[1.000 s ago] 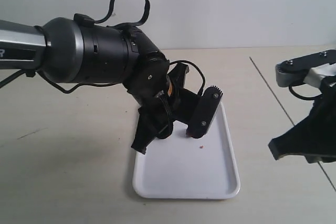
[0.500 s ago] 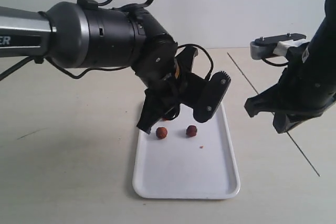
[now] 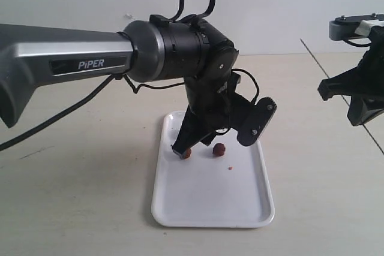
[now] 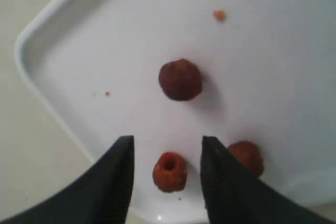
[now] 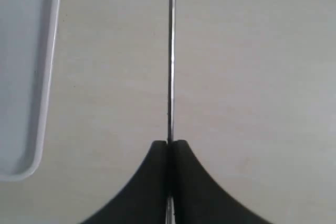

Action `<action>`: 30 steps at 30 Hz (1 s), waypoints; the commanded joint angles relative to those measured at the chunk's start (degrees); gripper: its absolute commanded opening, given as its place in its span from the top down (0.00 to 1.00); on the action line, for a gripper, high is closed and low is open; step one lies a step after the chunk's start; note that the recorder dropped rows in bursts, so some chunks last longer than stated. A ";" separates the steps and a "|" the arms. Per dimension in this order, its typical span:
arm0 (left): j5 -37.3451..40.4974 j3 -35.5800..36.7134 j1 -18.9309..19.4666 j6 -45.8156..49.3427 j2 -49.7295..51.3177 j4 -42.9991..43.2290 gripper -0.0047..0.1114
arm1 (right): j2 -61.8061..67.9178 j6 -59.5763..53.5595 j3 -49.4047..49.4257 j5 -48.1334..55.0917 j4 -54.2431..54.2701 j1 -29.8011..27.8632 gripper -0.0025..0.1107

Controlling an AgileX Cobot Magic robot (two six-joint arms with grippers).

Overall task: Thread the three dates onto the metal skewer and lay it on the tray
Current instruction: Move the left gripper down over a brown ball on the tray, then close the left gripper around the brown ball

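Note:
Three reddish-brown dates lie at the far end of the white tray (image 3: 210,202). In the left wrist view one date (image 4: 169,171) sits on the tray between the fingers of my open left gripper (image 4: 168,142). A second date (image 4: 247,157) is half hidden behind one finger, and a darker third date (image 4: 180,79) lies further out. The exterior view shows only two dates (image 3: 187,153) (image 3: 219,149) under the left gripper (image 3: 213,142). My right gripper (image 5: 170,142) is shut on the thin metal skewer (image 5: 170,56), held above the table at the right (image 3: 360,97).
A tiny red crumb (image 3: 230,166) (image 4: 219,15) lies on the tray past the dates. The tray's rim (image 5: 44,103) shows off to one side of the skewer in the right wrist view. The pale tabletop (image 3: 78,196) surrounds the tray.
The left arm has swung round and come down over the dates, its fingers now either side of one. The right gripper moved in with the skewer, then back up and right.

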 commanded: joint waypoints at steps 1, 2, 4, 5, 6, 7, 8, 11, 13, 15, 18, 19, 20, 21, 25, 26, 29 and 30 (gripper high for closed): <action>2.16 -1.28 0.73 4.90 0.05 -7.77 0.60 | 2.51 -1.37 -0.46 -0.45 0.06 -0.50 0.98; 2.04 -1.25 0.98 5.50 0.05 -8.48 0.60 | 3.26 -1.37 -0.57 -0.45 0.06 -0.50 0.98; 1.93 -1.25 1.42 7.56 0.05 -9.80 0.59 | 4.49 -1.37 -0.69 -0.33 0.06 -0.50 0.98; 1.93 -1.25 1.53 7.56 0.05 -10.20 0.58 | 4.78 -1.37 -0.69 -0.33 0.06 -0.50 0.98; 1.93 -1.25 1.78 8.07 0.16 -10.88 0.56 | 5.27 -1.37 -0.69 -0.33 0.06 -0.50 0.98; 1.81 -1.25 2.09 9.43 0.18 -11.85 0.52 | 5.61 -1.37 -0.69 -0.33 0.06 -0.50 0.98; 1.20 -1.25 2.34 9.52 0.18 -11.85 0.51 | 5.61 -1.37 -0.69 -0.33 0.06 -0.50 0.98; 0.37 -1.25 2.44 11.07 0.95 -11.85 0.51 | 5.61 -1.37 -0.69 -0.33 0.06 -0.50 0.98; -0.45 -1.25 2.44 12.26 2.08 -11.94 0.51 | 5.61 -1.49 -0.69 -0.33 0.06 -0.50 0.98; -0.88 -2.09 2.44 12.26 3.41 -11.94 0.51 | 5.61 -1.77 -0.69 -0.33 0.06 -0.50 0.98; -1.32 -2.84 2.57 12.26 4.05 -11.94 0.51 | 5.61 -1.77 -0.69 -0.33 0.06 -0.50 0.98; -1.52 -2.95 2.67 12.26 4.18 -11.99 0.51 | 5.61 -1.77 -0.69 -0.33 0.06 -0.50 0.98; -1.78 -2.94 2.67 12.26 4.18 -11.99 0.51 | 5.61 -1.77 -0.69 -0.33 0.06 -0.50 0.98; -1.78 -2.94 2.67 12.26 4.18 -11.99 0.51 | 5.61 -1.76 -0.69 -0.43 0.06 -0.50 0.98; -2.07 -2.94 2.67 12.26 4.27 -12.08 0.51 | 5.61 -1.89 -0.69 -0.43 0.06 -0.50 0.98; -2.19 -2.94 2.67 12.26 4.41 -12.08 0.51 | 5.61 -1.89 -0.69 -0.43 0.06 -0.50 0.98; -2.71 -2.94 2.67 12.26 5.23 -12.08 0.51 | 5.61 -1.89 -0.69 -0.43 0.06 -0.50 0.98; -3.07 -2.94 2.67 12.26 5.36 -12.08 0.51 | 5.61 -1.89 -0.69 -0.43 0.06 -0.50 0.98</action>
